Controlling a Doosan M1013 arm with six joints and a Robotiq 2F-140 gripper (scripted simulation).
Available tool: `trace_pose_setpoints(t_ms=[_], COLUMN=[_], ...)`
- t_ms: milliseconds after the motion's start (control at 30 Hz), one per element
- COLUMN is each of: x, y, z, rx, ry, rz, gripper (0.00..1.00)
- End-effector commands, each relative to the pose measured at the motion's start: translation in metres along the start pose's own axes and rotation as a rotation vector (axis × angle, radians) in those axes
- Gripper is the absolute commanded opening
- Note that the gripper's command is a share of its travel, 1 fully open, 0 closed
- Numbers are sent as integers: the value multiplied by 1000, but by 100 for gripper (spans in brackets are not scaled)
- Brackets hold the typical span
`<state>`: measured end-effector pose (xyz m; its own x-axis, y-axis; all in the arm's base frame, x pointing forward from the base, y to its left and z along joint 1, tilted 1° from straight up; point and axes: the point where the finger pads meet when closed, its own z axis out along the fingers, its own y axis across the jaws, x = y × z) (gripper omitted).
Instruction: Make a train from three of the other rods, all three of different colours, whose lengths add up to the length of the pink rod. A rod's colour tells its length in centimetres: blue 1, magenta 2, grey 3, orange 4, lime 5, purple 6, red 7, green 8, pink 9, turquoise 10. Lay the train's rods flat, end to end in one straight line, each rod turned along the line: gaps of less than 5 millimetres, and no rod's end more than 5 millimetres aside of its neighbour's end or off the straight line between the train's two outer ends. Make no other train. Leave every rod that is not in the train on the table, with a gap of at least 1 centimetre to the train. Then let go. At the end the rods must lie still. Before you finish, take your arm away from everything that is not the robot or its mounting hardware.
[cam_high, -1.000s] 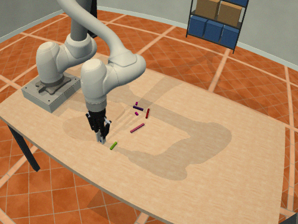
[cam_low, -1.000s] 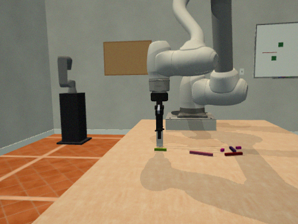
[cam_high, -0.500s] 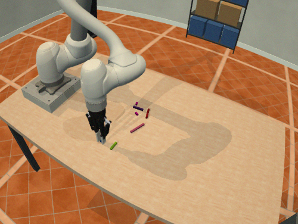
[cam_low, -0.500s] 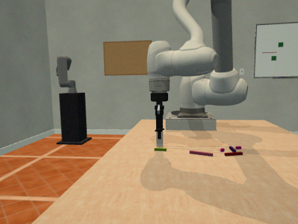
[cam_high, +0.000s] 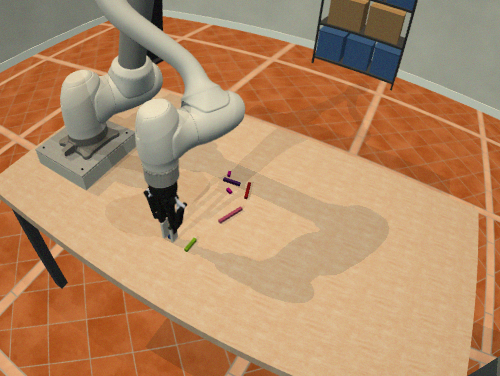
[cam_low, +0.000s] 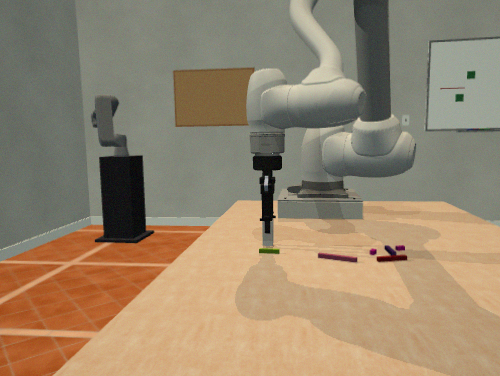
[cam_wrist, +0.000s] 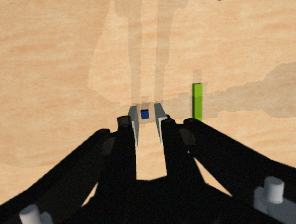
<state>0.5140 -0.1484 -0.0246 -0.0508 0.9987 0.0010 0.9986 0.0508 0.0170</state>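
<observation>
My gripper (cam_high: 170, 236) (cam_low: 268, 244) (cam_wrist: 146, 114) points down, its fingers narrowly apart, with a gap on each side of the small blue rod (cam_wrist: 145, 114) between them. A lime rod (cam_high: 190, 244) (cam_low: 269, 251) (cam_wrist: 198, 101) lies flat just beside the fingers. The pink rod (cam_high: 230, 215) (cam_low: 337, 257) lies farther off. Beyond it are a red rod (cam_high: 247, 190) (cam_low: 392, 258), a dark purple rod (cam_high: 231, 181) (cam_low: 390, 250) and two short magenta rods, one (cam_high: 229, 190) (cam_low: 373, 251) nearer the pink rod, the other (cam_high: 229, 173) (cam_low: 400, 248) behind the purple one. No rods lie end to end.
The wooden table (cam_high: 410, 280) (cam_low: 200, 325) carries the arm's grey base (cam_high: 85, 160) (cam_low: 320, 209) at its back. The table's long edge runs on the lime rod's side. The arm's shadow falls over the table around the rods.
</observation>
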Motion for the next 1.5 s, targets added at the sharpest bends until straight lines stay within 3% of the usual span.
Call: trace_pose_setpoints(t_ms=[0,67,100,1233,1467], x=[1,1,1,1,1], y=[-5,-5,-5,-5,-5], z=[4,4,4,4,-10], rx=[6,6,6,6,6], ry=[1,1,1,1,1], rz=[2,2,2,2,2], gripper=[15,15,3,3,3])
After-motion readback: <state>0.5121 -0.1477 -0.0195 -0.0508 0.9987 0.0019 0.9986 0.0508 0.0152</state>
